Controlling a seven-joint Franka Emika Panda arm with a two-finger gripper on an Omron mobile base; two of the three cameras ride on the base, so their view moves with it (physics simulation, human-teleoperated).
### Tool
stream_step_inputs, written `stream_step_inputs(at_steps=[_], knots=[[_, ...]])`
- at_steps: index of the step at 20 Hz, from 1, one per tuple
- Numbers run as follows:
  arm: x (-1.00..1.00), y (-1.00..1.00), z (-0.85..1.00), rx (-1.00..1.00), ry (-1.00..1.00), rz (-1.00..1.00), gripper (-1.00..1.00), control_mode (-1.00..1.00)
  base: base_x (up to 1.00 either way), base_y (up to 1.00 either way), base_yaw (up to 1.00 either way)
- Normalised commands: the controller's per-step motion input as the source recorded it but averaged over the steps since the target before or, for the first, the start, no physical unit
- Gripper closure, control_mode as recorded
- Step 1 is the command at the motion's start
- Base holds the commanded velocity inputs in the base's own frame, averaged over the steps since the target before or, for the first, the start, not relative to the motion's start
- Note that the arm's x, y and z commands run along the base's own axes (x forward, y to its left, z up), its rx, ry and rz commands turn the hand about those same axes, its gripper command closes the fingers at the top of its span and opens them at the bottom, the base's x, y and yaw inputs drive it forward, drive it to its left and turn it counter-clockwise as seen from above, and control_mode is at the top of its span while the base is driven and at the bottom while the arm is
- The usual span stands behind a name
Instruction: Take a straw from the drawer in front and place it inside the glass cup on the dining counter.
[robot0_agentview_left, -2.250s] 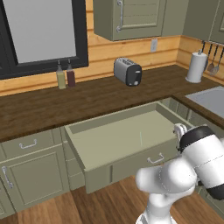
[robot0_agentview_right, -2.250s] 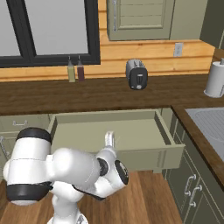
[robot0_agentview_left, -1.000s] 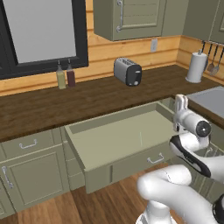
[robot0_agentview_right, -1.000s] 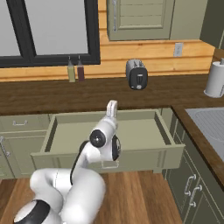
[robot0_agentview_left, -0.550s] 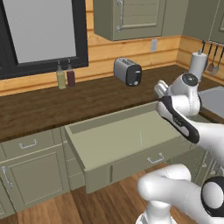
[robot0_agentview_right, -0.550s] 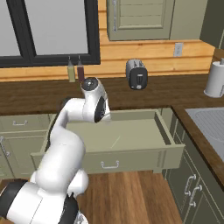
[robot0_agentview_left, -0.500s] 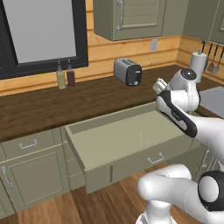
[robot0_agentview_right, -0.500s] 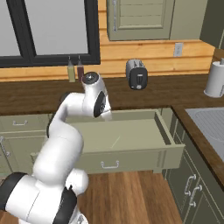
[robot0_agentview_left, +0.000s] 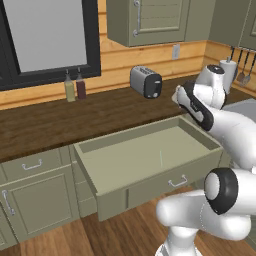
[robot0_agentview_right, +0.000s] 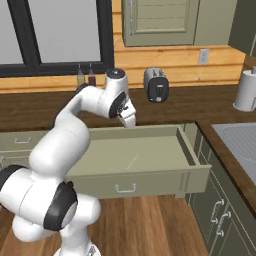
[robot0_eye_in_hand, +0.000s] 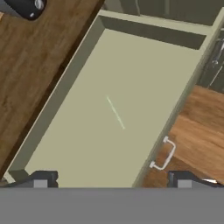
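The drawer (robot0_agentview_left: 150, 165) is pulled fully out below the dark wood worktop (robot0_agentview_left: 75, 120), and the straw (robot0_eye_in_hand: 115, 113) lies flat on its floor near the middle. The gripper (robot0_agentview_right: 129, 119) is held above the drawer's rear edge, spread wide with nothing gripped; a toaster (robot0_agentview_right: 156, 85) stands on the worktop to its right.

A home kitchen, rendered. A dark wood worktop (robot0_agentview_left: 75, 117) runs under a honey-plank wall across the middle of the frame, with sage-green cabinets (robot0_agentview_left: 37, 200) below and a wall cupboard (robot0_agentview_left: 147, 20) at the top. A toaster (robot0_agentview_left: 146, 82) and two bottles (robot0_agentview_left: 73, 86) stand at the back of the worktop, a paper-towel roll (robot0_agentview_right: 246, 90) at the right. A black-framed window (robot0_agentview_left: 47, 37) fills the upper left; an open drawer (robot0_agentview_left: 145, 155) juts out over wood flooring (robot0_agentview_right: 145, 220).
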Motion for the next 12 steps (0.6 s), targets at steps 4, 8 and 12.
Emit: stream_step_inputs(at_steps=[4,8,12], knots=[[0.45,0.08,-0.81,-0.17,0.06,0.14,-1.00,-1.00,0.00,0.00,0.00],[0.53,0.03,-0.17,-0.15,0.38,0.11,-1.00,-1.00,0.00,0.00,0.00],[0.16,0.00,-0.19,-0.01,0.15,0.10,-1.00,-1.00,0.00,0.00,0.00]])
